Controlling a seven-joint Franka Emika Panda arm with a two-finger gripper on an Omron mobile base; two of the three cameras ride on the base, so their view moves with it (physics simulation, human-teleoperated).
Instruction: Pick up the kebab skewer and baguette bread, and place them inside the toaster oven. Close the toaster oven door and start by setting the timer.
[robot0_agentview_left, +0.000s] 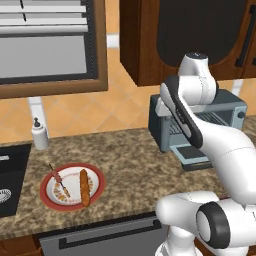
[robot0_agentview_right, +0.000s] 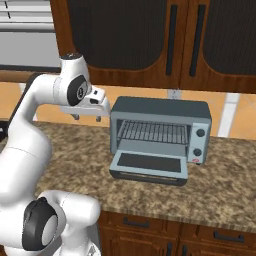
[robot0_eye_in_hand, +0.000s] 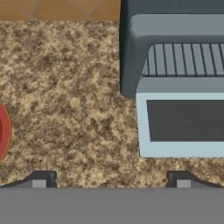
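Orange-brown baguette bread lies on a red-rimmed plate at the left of the speckled counter, and the kebab skewer sits just beside it on the same plate, the two apart. Well to the right stands the toaster oven, its toaster oven door dropped flat, wire rack bare. And the gripper hovers above the counter left of the oven, jaws spread wide, holding nothing.
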